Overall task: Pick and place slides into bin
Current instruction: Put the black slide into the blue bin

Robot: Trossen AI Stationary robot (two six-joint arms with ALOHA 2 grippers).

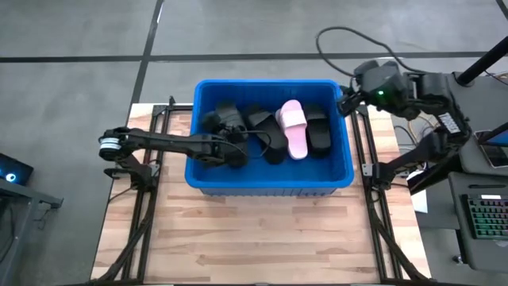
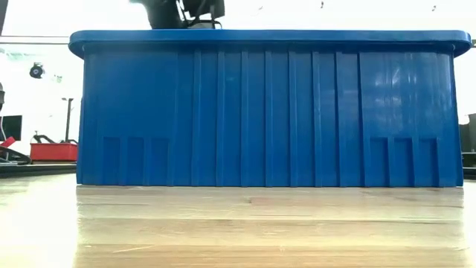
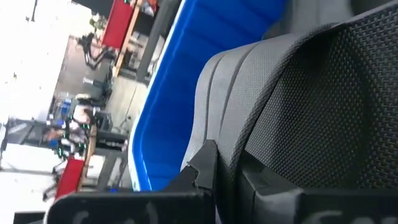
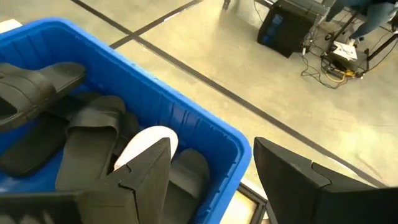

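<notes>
Wooden table (image 1: pixel 238 238) is carrying your bin (image 1: pixel 270 181), and the slides are lying inside it: black ones (image 1: pixel 262 127) around a pink one (image 1: pixel 294 127). Your left gripper (image 1: pixel 230 151) is reaching into the bin, shut among the black slides. Your right gripper (image 1: pixel 346 102) is hovering open over the bin's far right corner.

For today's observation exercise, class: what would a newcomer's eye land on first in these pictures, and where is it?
The large bright blue ribbed plastic bin dominates the middle of the pale wooden table. Inside it, one light pink rubber slide stands out among several black rubber slides. The left gripper reaches into the bin's left part, shut on a black slide, while the right gripper waits open over the bin's far right corner.
</notes>
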